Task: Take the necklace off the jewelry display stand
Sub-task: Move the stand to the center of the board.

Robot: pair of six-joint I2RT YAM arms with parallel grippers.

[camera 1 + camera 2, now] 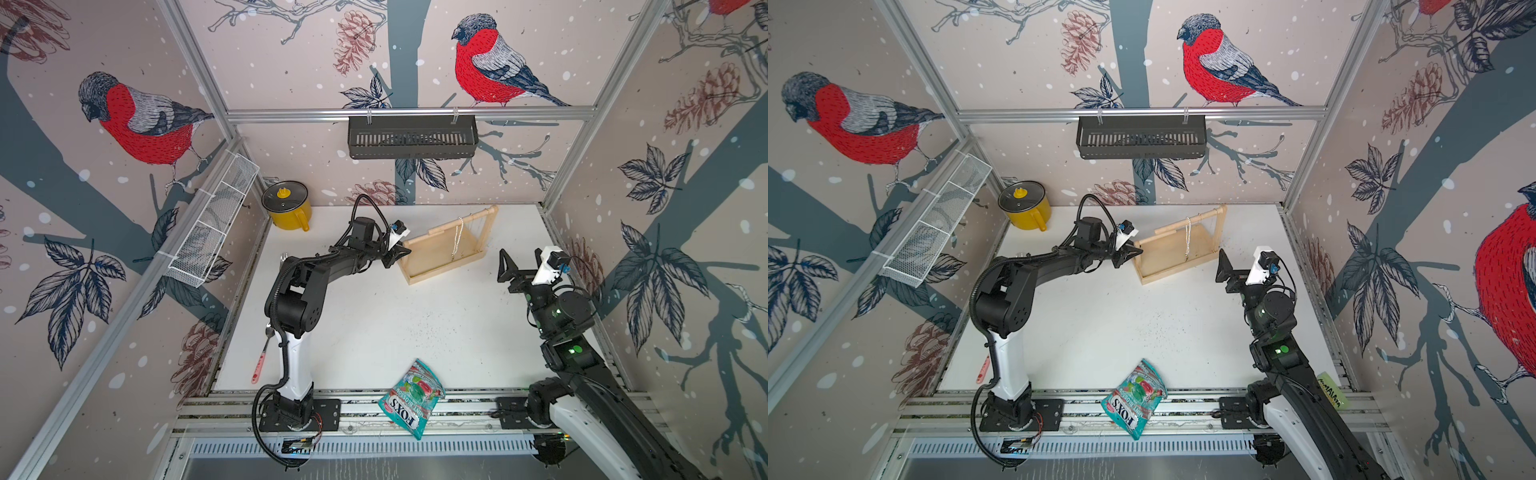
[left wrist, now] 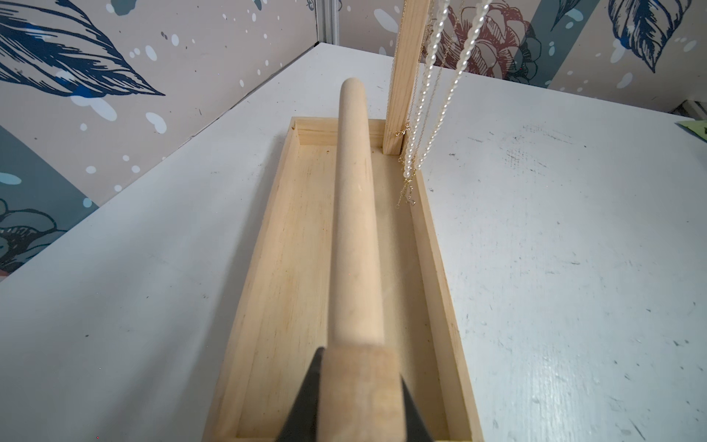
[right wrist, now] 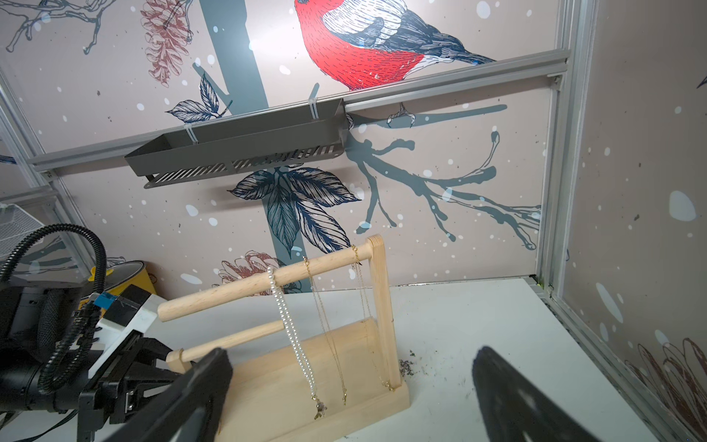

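Left jaws clamped — right jaws wide

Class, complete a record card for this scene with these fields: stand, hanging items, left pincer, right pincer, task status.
Stand: jewelry display stand, pale wood, tray base
Hanging items: pearl necklace and two gold chains, all over the upper dowel
Left pincer: shut on the stand's short end post
Right pincer: open, apart from the stand
Task status: no necklace taken off yet
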